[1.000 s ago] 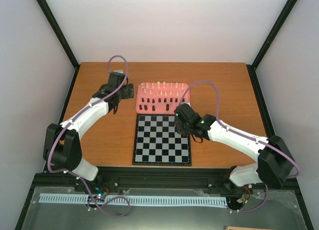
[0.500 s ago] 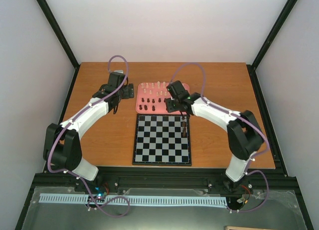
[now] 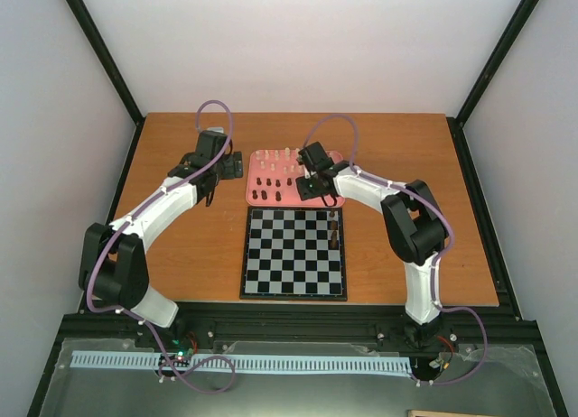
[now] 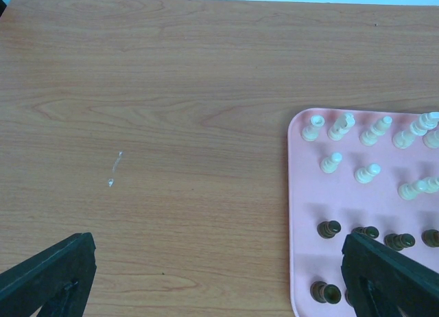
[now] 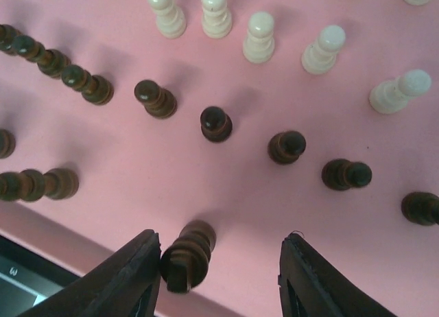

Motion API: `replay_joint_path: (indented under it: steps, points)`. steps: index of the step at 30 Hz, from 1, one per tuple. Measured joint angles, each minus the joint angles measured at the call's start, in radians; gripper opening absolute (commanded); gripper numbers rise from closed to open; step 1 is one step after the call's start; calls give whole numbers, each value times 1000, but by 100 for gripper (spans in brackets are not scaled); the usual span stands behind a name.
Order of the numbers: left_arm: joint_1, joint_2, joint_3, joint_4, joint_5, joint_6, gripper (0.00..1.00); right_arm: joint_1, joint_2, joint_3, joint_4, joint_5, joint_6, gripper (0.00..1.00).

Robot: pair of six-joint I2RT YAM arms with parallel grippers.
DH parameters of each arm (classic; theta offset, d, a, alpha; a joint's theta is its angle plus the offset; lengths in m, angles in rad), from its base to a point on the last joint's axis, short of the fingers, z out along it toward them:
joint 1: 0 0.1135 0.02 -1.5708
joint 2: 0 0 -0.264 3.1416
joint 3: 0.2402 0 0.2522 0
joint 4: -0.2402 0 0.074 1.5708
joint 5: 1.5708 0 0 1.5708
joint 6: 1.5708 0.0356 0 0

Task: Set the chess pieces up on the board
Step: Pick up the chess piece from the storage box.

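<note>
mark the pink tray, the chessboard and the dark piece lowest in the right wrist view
pink tray (image 4: 305, 200): left wrist view, bare floor near its rim
chessboard (image 3: 289, 259): top external view, an empty square near its middle
dark piece (image 5: 186, 256): right wrist view, its mid body

I can see one board (image 3: 293, 254) and one pink tray (image 4: 305, 214). There are two robot arms, the left arm (image 3: 163, 205) and the right arm (image 3: 375, 189). Three dark pieces (image 3: 335, 239) stand on the board. The tray holds many more dark ones and many pale pieces (image 4: 331, 162), too tiny to count right.
</note>
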Motion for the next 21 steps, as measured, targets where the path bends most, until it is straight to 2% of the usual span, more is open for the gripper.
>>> replay_joint_path:
  steps: [3, 6, 9, 21]
  points:
    - [0, 10, 3, 0, 0, 0, 100, -6, 26, 26, 3, -15, -9, 45]
    - [0, 18, 3, 0, -1, 0, 100, -7, 47, 48, 7, -37, -13, 35]
    - [0, 23, 4, 0, -3, 0, 100, -7, 57, 62, 8, -52, -17, 30]
    - [0, 38, 11, -1, -3, 0, 100, -7, 59, 64, 3, -66, -16, 31]
